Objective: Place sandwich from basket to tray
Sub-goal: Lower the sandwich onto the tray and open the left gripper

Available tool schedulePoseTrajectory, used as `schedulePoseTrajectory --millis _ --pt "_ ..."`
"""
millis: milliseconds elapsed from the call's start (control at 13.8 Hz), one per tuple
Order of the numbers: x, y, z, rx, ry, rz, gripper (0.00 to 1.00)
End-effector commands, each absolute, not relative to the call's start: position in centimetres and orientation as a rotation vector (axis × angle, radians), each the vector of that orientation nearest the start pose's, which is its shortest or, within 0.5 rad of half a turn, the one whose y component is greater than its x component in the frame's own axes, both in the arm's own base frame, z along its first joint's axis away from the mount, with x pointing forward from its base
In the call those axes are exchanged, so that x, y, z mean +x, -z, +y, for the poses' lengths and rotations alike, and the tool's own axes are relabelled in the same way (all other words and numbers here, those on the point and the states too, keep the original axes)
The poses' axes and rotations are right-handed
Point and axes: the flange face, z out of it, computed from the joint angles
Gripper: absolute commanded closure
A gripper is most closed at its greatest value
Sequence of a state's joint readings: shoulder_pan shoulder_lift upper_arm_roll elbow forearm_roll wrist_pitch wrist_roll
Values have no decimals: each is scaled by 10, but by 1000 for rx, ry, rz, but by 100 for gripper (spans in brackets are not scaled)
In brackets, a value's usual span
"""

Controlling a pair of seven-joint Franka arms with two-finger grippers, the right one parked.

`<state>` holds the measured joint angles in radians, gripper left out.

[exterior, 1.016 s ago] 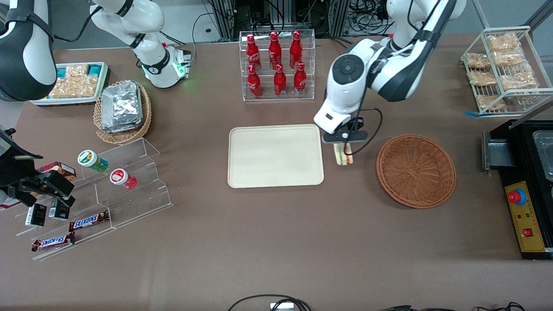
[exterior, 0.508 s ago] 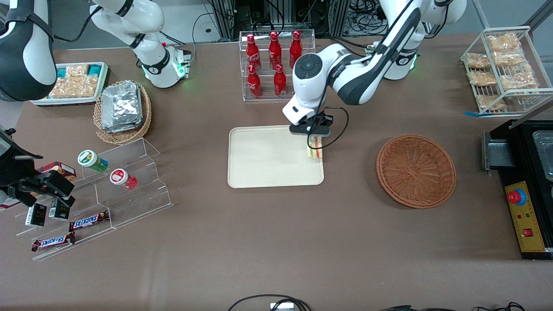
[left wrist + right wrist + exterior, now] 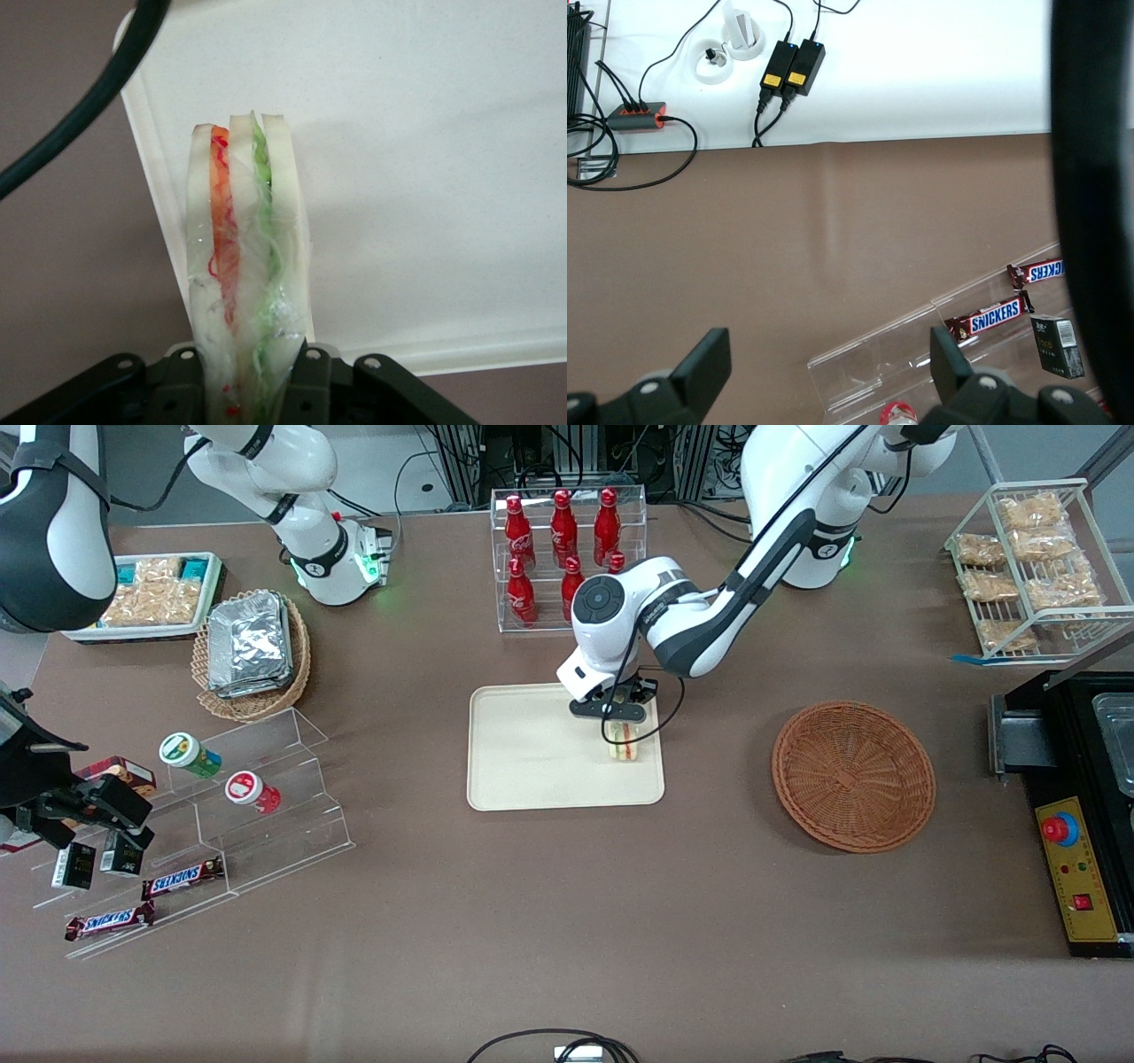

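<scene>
The tray [image 3: 532, 748] now has the gripper [image 3: 623, 731] over its basket-side end; a second ago it hung above bare desk [image 3: 567, 921]. Its fingers [image 3: 306, 376] pinch the sandwich [image 3: 624, 742], held upright just above the tray. The basket [image 3: 853, 775] sits empty, so lowering and releasing likely remain.

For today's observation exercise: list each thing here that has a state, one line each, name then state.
gripper: over the tray, shut on the sandwich
sandwich: held on edge, clear-wrapped, above the tray
tray: flat on the table, nothing resting on it
basket: upright, holding nothing
</scene>
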<state>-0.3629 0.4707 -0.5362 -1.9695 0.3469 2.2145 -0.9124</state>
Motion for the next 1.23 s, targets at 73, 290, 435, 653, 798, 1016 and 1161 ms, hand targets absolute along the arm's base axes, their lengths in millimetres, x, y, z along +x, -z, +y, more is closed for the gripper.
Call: schedulePoseTrajectory --millis 73,290,435,653,798,1016,1161 --pt "389 -230 -464 -3013 -95 277 71" --pt "388 -218 -464 -3014 -79 251 71" --pt "387 -210 -464 -3006 -68 227 58" --pt "391 -214 -464 -3008 -61 215 0" --pt "401 -228 -469 -3025 -36 189 0" --pt "426 -255 -465 -3009 -28 117 0" --pt "445 -282 -465 -3037 -60 12 0"
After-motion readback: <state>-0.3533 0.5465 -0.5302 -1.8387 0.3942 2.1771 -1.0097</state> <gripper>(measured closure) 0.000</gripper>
